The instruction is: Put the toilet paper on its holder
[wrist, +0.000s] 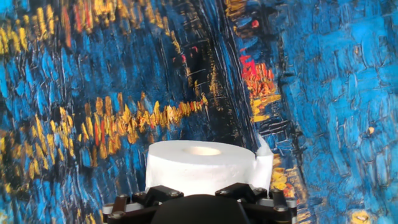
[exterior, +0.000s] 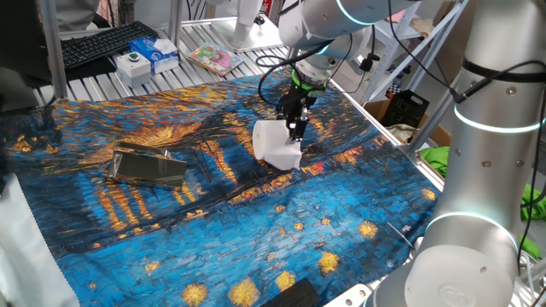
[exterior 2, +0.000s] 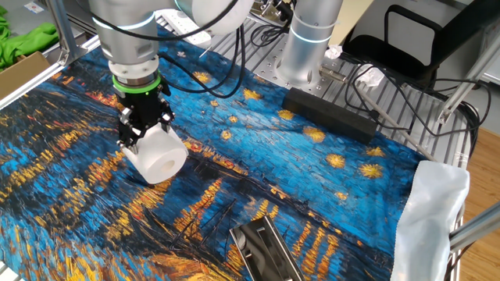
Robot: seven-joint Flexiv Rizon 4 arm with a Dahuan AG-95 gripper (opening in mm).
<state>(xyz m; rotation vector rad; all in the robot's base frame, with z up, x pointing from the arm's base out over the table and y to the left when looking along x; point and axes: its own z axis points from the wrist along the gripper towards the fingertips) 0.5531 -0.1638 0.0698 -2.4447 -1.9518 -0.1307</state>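
Soft white toilet paper (exterior: 277, 145) hangs clamped in the gripper (exterior: 295, 130), well apart from the holder (exterior: 149, 164) on the bench (exterior: 358, 213). The other fixed view shows the roll tilted; it could squash and slip. Hand view: its loose sheet end (wrist: 263, 163) might snag.

Bright, even overhead light fills all views. The holder (exterior: 149, 164) shows glare. The hand view's bottom edge is slightly soft.
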